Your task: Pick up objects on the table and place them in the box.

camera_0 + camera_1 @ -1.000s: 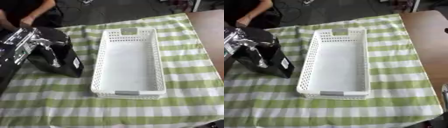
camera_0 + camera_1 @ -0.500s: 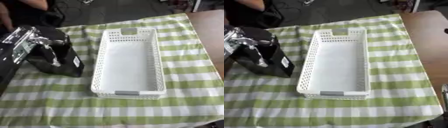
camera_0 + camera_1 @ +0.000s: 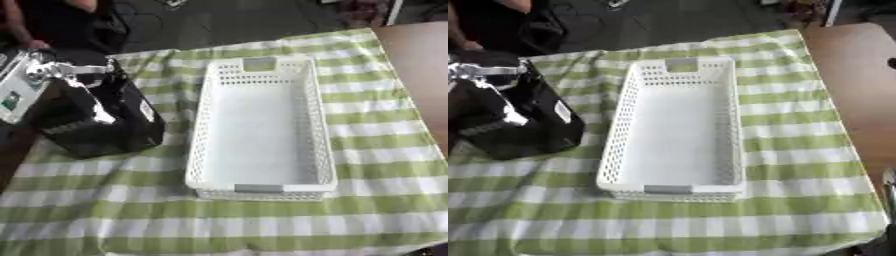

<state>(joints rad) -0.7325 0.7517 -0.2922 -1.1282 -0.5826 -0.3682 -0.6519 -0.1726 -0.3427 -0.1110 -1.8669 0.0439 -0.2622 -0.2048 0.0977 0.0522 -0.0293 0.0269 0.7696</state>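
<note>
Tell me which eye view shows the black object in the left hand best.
The left eye view: the black object sits whole in frame, with the left hand on it. The right eye view cuts off its left side at the picture's edge.

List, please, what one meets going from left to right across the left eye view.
Left hand on a black object → white basket on the green checked cloth → bare brown table.

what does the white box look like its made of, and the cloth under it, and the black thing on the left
White box: looks like moulded plastic, matte, walls perforated in a grid. Cloth: woven fabric, green-and-white check, lying soft and slightly rumpled. Black object: probably a stiff box of glossy plastic or coated card, judging by its sheen; uncertain.
</note>
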